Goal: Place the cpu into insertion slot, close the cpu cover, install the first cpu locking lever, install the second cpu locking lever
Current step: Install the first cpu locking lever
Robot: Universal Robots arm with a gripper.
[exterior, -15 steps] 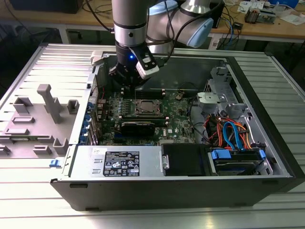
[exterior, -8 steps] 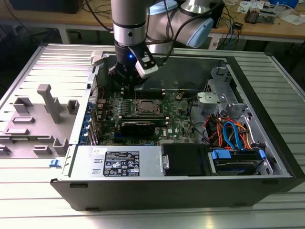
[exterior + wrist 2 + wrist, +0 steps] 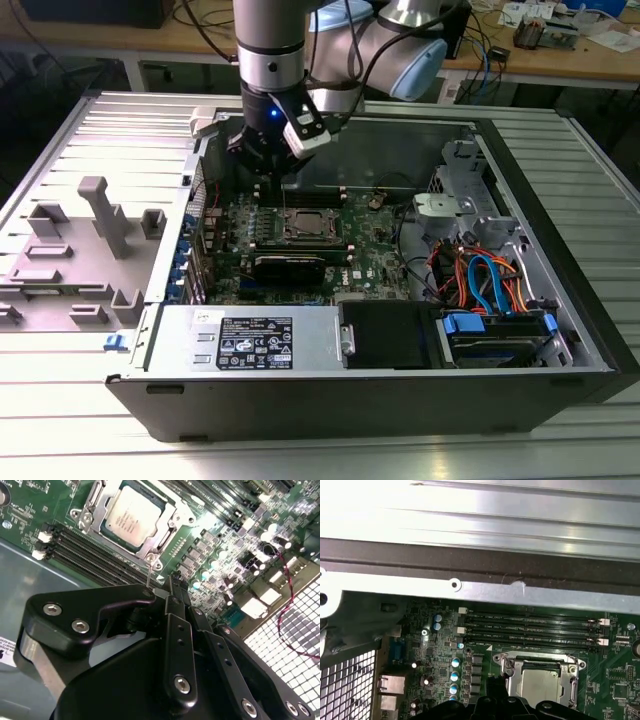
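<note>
noting gripper (image 3: 172, 586) hanging just beside the insertion slot (image 3: 116, 539), fingers (image 3: 176, 611) pressed together; seeing the cpu (image 3: 131, 516) sitting flat inside it, cpu cover (image 3: 169, 530) lying down around its edges.

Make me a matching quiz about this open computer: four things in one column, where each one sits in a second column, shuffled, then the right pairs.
Things
1. silvery-grey square cpu
2. long black memory slots
3. thin red-and-black twisted wire
4. blue flat cables

Places
A. partly over the perforated metal grille
B. by the drive bays at the exterior view's right
C. inside the thin silvery cpu cover on the green motherboard
D. in a row beside the socket

Pairs: 1-C, 2-D, 3-A, 4-B
</note>
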